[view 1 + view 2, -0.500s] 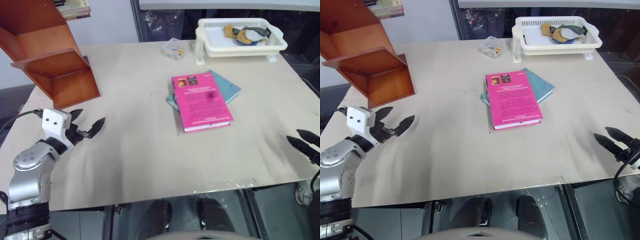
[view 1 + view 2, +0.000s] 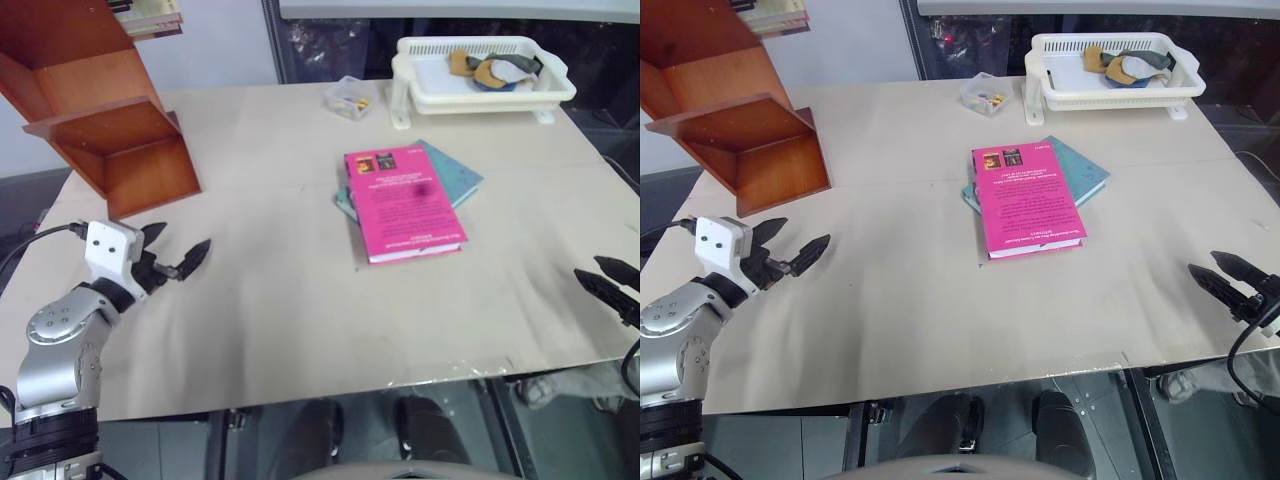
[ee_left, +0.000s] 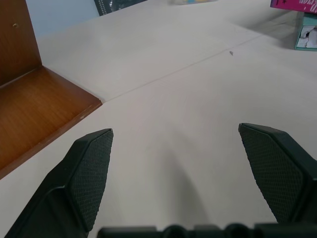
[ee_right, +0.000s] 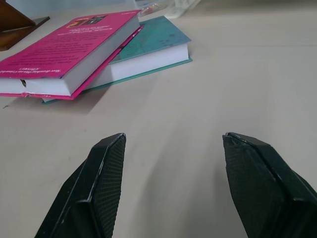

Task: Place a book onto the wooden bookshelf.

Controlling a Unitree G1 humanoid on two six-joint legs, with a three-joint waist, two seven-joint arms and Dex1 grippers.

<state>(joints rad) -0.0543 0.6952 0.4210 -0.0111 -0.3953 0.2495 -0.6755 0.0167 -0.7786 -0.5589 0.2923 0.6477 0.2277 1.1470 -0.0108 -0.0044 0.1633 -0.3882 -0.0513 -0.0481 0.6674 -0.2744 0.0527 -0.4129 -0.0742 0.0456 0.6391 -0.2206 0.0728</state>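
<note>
- The pink book [image 2: 403, 203] lies flat on the table [image 2: 280, 300], on top of a teal book [image 2: 452, 172] that sticks out from under its far right side.
- It is free of both grippers, lying well ahead of the right gripper's jaws and off to their left, and far off to the right of the left gripper's jaws.
- The right gripper [image 2: 1223, 278] hovers low at the table's near right edge, jaws partly open with nothing between them.
- In the right wrist view both books sit ahead of the fingers [image 4: 101, 183], with bare table in between.
- The left gripper [image 2: 172, 252] hovers at the near left of the table, jaws wide apart and empty.
- The wooden bookshelf [image 2: 100, 120] stands just beyond the left jaws; its lowest board shows close ahead in the left wrist view.
- Pale books [image 2: 150, 18] rest on an upper tier of the shelf.
- A white basket tray [image 2: 480, 80] with a few small items in it stands at the far right, well beyond the pink book.
- A small clear box [image 2: 348, 98] sits just left of the tray.
</note>
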